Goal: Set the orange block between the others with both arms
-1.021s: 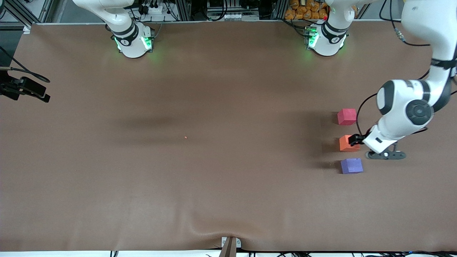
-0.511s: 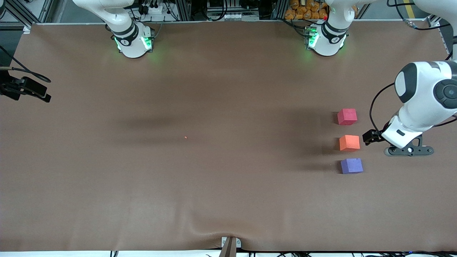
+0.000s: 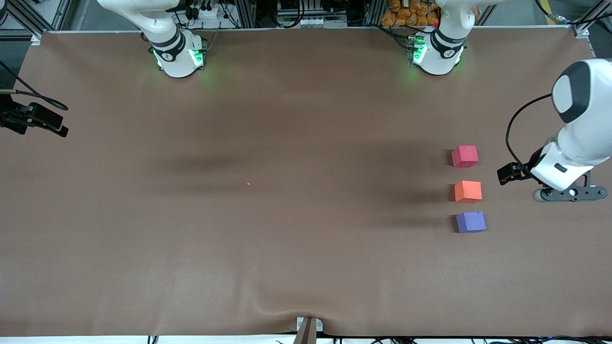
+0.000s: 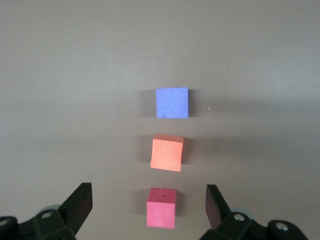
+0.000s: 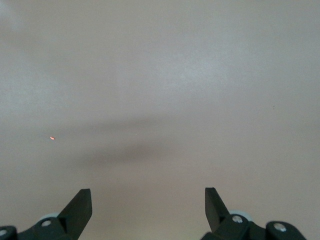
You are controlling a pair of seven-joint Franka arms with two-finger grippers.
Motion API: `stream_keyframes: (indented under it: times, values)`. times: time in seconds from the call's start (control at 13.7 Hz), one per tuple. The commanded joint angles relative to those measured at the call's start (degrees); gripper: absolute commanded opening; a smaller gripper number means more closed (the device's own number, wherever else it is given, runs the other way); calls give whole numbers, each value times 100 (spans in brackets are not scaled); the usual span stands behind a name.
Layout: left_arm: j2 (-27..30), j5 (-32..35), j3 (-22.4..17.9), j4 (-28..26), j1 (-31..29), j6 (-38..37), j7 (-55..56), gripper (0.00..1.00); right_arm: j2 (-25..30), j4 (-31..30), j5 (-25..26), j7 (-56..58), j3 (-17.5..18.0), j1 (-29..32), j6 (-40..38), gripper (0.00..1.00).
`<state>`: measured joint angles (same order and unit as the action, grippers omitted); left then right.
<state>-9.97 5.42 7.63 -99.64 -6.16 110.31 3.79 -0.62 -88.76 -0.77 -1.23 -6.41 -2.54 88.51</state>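
The orange block (image 3: 468, 191) (image 4: 167, 152) sits on the brown table in a line between the others. The red-pink cube (image 3: 464, 156) (image 4: 161, 214) is farther from the front camera and the purple-blue cube (image 3: 471, 222) (image 4: 172, 102) is nearer. Small gaps separate all three. My left gripper (image 3: 508, 173) (image 4: 148, 188) hangs open and empty over the table beside the row, toward the left arm's end, touching no cube. My right gripper (image 5: 148, 191) is open and empty over bare table; in the front view it shows at the left edge.
A tiny orange speck (image 3: 248, 184) (image 5: 52, 138) lies mid-table. My black right gripper (image 3: 33, 119) juts in at the right arm's end. The table cover (image 3: 267, 306) wrinkles beside a clamp (image 3: 308, 327) at the front edge.
My left gripper has pulled back from the orange block toward the left arm's end of the table. The block stays in place between the other two. The right arm has not moved.
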Motion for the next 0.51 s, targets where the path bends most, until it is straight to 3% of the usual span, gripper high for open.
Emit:
stream_keyframes:
  times: [0.0, 0.44]
  values:
    - [30, -137, 63, 506, -26, -667, -45, 100, -44, 123, 16, -61, 8, -1, -88, 100]
    - [557, -190, 160, 630, -26, -1221, -27, 100, -53, 123, 16, -61, 8, 16, -88, 100]
